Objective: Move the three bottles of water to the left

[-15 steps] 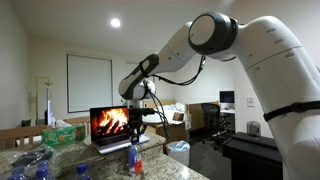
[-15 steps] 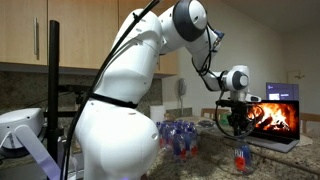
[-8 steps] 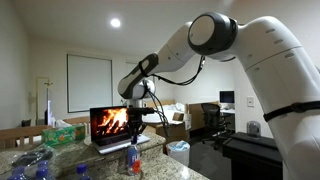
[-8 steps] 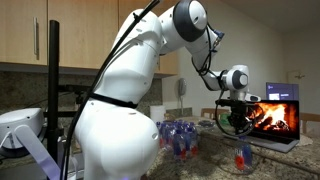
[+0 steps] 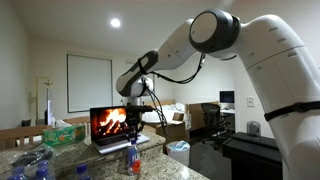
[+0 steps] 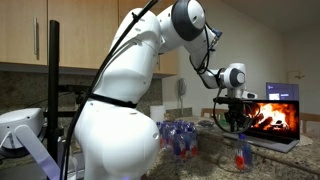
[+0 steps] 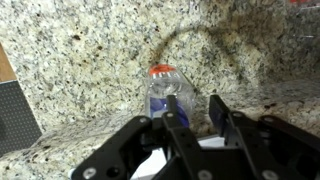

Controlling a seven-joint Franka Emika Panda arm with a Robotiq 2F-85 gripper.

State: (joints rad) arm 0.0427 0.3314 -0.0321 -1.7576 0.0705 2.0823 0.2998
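Observation:
One small clear water bottle (image 5: 133, 160) with a blue cap and a red-and-blue label stands upright on the granite counter, in front of the laptop. It shows in both exterior views (image 6: 241, 155). My gripper (image 5: 135, 126) hangs just above it, open and empty (image 6: 237, 122). In the wrist view the bottle (image 7: 163, 92) sits just left of the gap between my fingers (image 7: 197, 108), partly behind the left finger. More alike bottles (image 5: 83, 172) stand near the counter's front edge, partly cut off.
An open laptop (image 5: 112, 125) showing a fire picture stands behind the bottle (image 6: 275, 115). A cluster of several bottles (image 6: 178, 137) stands on the counter by the robot's base. A green tissue box (image 5: 64, 132) is at the back. A dark corner of an unidentified object (image 7: 15, 115) lies at the wrist view's left edge.
My gripper has risen a little above the standing bottle. The bottle has not moved.

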